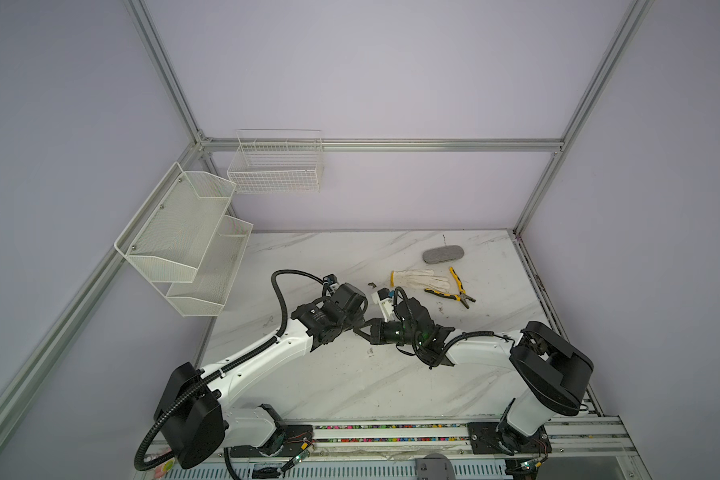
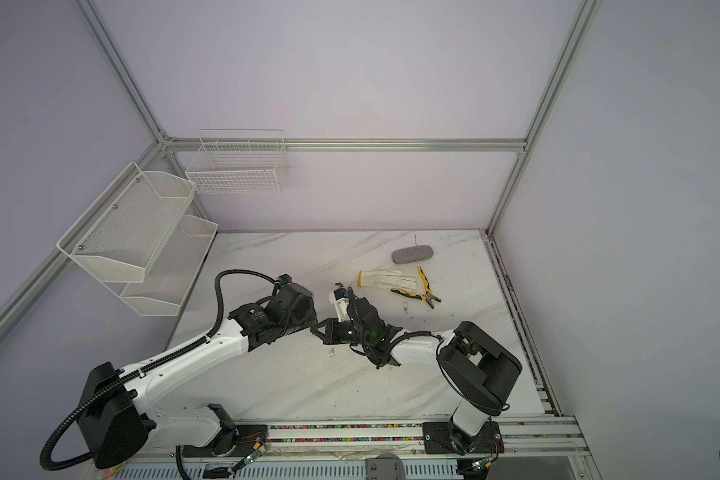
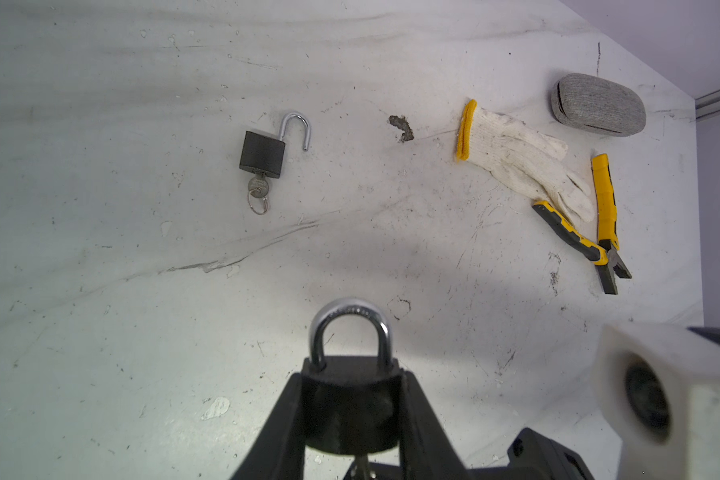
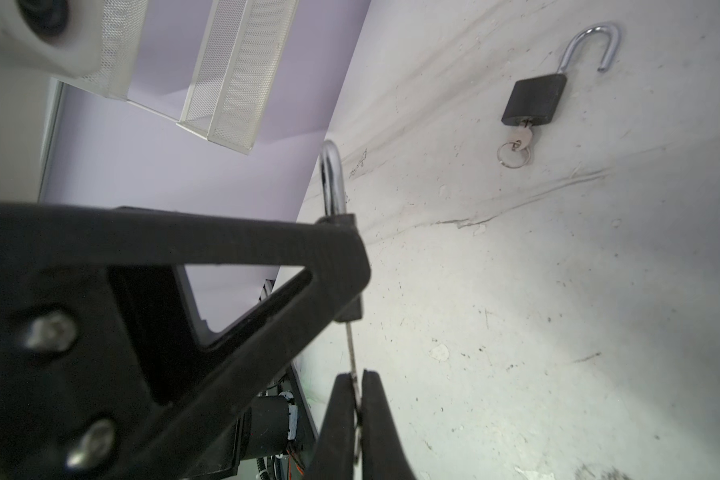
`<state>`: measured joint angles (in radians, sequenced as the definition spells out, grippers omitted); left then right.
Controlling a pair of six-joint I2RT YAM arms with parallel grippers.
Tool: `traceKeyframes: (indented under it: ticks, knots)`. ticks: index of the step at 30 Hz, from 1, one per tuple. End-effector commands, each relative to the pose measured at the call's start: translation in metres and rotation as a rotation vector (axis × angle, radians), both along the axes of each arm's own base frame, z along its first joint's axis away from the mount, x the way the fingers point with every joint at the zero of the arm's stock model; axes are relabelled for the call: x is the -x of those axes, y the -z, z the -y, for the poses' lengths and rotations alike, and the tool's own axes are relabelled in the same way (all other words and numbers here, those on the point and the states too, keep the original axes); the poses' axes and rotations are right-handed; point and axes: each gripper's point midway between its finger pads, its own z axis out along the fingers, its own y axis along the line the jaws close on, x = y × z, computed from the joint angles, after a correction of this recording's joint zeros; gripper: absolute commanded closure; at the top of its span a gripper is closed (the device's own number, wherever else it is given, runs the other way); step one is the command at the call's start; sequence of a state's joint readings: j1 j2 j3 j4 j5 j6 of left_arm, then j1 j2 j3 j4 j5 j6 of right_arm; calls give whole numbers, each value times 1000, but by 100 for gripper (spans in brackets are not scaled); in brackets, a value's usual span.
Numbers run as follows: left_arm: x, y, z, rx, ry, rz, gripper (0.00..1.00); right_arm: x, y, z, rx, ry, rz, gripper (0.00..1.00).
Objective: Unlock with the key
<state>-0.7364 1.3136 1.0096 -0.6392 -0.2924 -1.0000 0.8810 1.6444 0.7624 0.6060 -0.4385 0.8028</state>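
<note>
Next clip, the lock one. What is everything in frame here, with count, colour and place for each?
held padlock: 1, black body, silver shackle shut, gripped above the table
key: 1, silver, running into the held padlock's base
open padlock: 1, black, shackle swung open, lying on the table
second key: 1, silver with ring, in the open padlock
glove: 1, white with yellow cuff, right part of the table
pliers: 1, yellow and black, at the glove's fingertips
case: 1, grey, beyond the glove
mesh shelf: 1, white, two tiers, left wall
wire basket: 1, white, back wall
table: 1, white marble
left gripper: 1, black, clamped on the held padlock
right gripper: 1, black, pinching the key
</note>
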Motion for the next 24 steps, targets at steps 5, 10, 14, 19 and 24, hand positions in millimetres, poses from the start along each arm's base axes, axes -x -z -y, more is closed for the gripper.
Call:
traceKeyframes:
  ticks: [5, 10, 14, 19, 24]
  knots:
    - [30, 29, -29, -124, -16, -108, 100, -23, -45, 14, -79, 104, 54, 100]
    - [32, 30, -31, -122, -21, -114, 100, -22, -41, 16, -52, 97, 51, 100]
    - [31, 25, -27, -61, -52, -109, 100, -26, -34, 19, -13, 130, 46, 100]
    - [28, 19, -8, 127, -94, -90, 100, -23, -38, 8, -73, 160, 38, 100]
    - [27, 11, -4, 168, -106, -76, 100, -22, -37, -2, -82, 167, 57, 100]
